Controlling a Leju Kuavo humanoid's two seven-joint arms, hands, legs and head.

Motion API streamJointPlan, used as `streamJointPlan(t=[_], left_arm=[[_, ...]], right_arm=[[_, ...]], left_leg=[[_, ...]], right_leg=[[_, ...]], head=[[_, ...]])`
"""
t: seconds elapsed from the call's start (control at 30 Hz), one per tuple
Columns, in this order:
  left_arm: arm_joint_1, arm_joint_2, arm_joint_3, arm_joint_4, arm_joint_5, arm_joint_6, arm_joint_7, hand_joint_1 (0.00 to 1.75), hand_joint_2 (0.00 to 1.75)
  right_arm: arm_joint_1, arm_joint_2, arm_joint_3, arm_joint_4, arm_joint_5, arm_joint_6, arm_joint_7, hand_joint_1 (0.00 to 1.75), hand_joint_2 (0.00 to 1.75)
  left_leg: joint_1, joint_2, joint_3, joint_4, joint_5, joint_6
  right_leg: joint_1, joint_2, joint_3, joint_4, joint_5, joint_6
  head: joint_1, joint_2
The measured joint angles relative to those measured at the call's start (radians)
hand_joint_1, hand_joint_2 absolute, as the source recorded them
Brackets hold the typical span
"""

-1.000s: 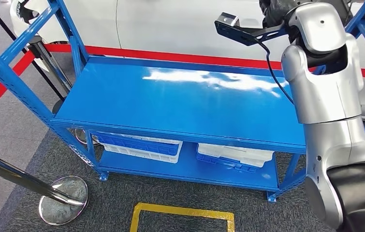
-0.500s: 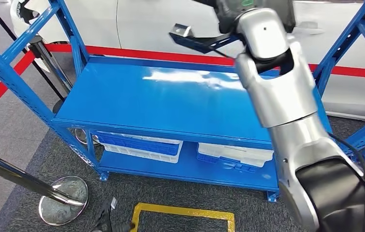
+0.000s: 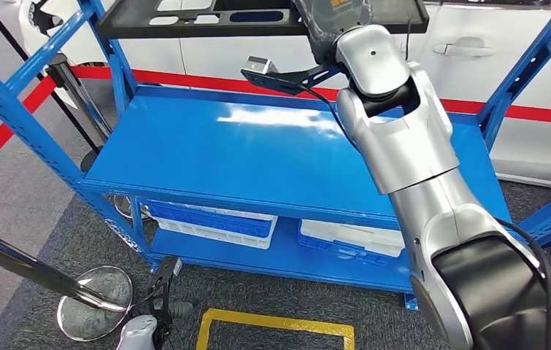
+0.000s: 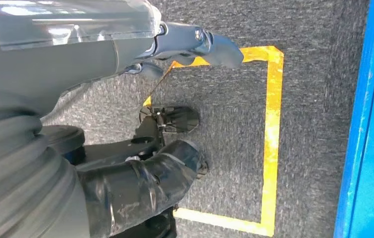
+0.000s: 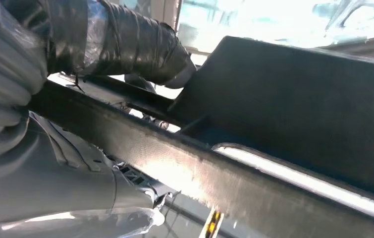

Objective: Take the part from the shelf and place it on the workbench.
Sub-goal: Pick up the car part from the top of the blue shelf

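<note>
The right hand (image 5: 41, 59) is wrapped around the edge of the part (image 5: 298, 114), a big flat black piece. Its dark fingers (image 5: 135, 42) curl over the top of the part and the thumb sits under it, so the hand is clamped on the part. In the head view the silver right arm (image 3: 396, 138) reaches up and forward, and the part (image 3: 185, 18) is held high and flat above the blue shelf (image 3: 257, 157).

The left hand (image 4: 194, 42) hangs low by the robot's side, over the grey floor (image 4: 313, 109) with its yellow square (image 4: 272, 139). It holds nothing. Its fingers look loose and a bit apart.

Under the shelf top sit two bins (image 3: 214, 219). A white car (image 3: 476, 65) and a red stripe are behind the shelf.

I think the part is already picked up and the robot is now carrying it. The putting-down step is not done yet. Next, the robot likely needs to keep the part level, bring it over a flat bare spot, lower it slowly, and only then let go. The part is wide, so it could bump the blue posts.
</note>
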Motion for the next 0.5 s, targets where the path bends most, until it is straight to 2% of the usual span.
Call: streamJointPlan(t=[0.07,0.13,0.17,0.2,0.27,0.3,0.33,0.37,0.43,0.47,0.5], left_arm=[[0.000,0.001,-0.002,-0.003,-0.001,-0.001,0.000,0.00,1.75],[0.001,0.002,-0.006,-0.006,-0.001,-0.001,-0.001,0.00,1.75],[0.001,0.002,-0.007,-0.007,-0.001,-0.002,-0.001,0.00,1.75],[0.002,0.003,-0.008,-0.008,-0.002,-0.003,-0.001,0.00,1.75],[0.004,0.005,-0.008,-0.009,-0.001,-0.005,-0.001,0.00,1.75],[0.006,0.006,-0.008,-0.009,0.000,-0.007,-0.001,0.00,1.75],[0.008,0.008,-0.008,-0.009,0.001,-0.009,-0.001,0.00,1.75],[0.010,0.010,-0.008,-0.009,0.002,-0.011,-0.001,0.00,1.75],[0.015,0.012,-0.008,-0.009,0.002,-0.015,-0.004,0.00,1.75],[0.016,0.013,-0.007,-0.009,0.001,-0.017,-0.006,0.00,1.75],[0.018,0.014,-0.007,-0.009,0.000,-0.018,-0.009,0.00,1.75]], right_arm=[[0.000,0.007,0.000,0.004,0.000,0.001,0.001,1.75,1.75],[-0.001,0.011,0.000,0.008,0.000,0.003,0.001,1.75,1.75],[-0.002,0.014,0.000,0.008,0.000,0.004,0.001,1.75,1.75],[-0.003,0.017,0.000,0.009,0.000,0.005,0.000,1.75,1.75],[-0.004,0.022,0.000,0.014,0.001,0.006,-0.001,1.75,1.75],[-0.003,0.024,0.000,0.016,0.001,0.006,-0.001,1.75,1.75],[-0.002,0.025,0.000,0.019,0.001,0.007,-0.001,1.75,1.75],[-0.001,0.027,0.000,0.022,0.001,0.008,-0.001,1.75,1.75],[-0.002,0.030,0.000,0.024,0.002,0.009,-0.001,1.75,1.75],[-0.003,0.031,0.000,0.025,0.003,0.009,-0.002,1.75,1.75],[-0.003,0.032,0.000,0.026,0.003,0.010,-0.002,1.75,1.75]], left_leg=[[0.000,0.000,-0.001,-0.001,0.000,-0.011],[0.001,0.002,-0.007,0.012,-0.014,-0.020],[0.001,0.003,-0.021,0.043,-0.034,-0.022],[0.001,0.005,-0.047,0.098,-0.062,-0.023],[0.001,0.005,-0.117,0.238,-0.116,-0.024],[0.000,0.005,-0.144,0.285,-0.124,-0.023],[0.000,0.006,-0.153,0.291,-0.110,-0.021],[-0.001,0.006,-0.141,0.254,-0.077,-0.018],[-0.005,0.006,-0.080,0.117,-0.002,-0.007],[-0.008,0.006,-0.054,0.058,0.019,-0.002],[-0.011,0.005,-0.040,0.025,0.025,0.000]], right_leg=[[0.005,0.001,-0.001,-0.002,-0.003,-0.010],[0.001,-0.001,0.002,-0.009,-0.001,-0.023],[-0.001,-0.001,0.005,-0.013,0.000,-0.029],[0.000,-0.001,0.008,-0.015,-0.001,-0.035],[0.005,0.000,0.010,-0.014,-0.003,-0.042],[0.008,0.000,0.012,-0.013,-0.005,-0.044],[0.011,0.000,0.014,-0.012,-0.007,-0.046],[0.013,0.001,0.017,-0.011,-0.010,-0.047],[0.017,0.003,0.022,-0.008,-0.016,-0.046],[0.019,0.004,0.022,-0.005,-0.019,-0.043],[0.019,0.004,0.020,-0.004,-0.020,-0.040]], head=[[-0.001,0.000],[-0.001,0.000],[-0.001,0.000],[-0.001,0.000],[-0.002,0.000],[-0.002,0.000],[-0.002,0.000],[-0.002,0.000],[-0.002,0.000],[-0.002,0.000],[-0.002,0.000]])
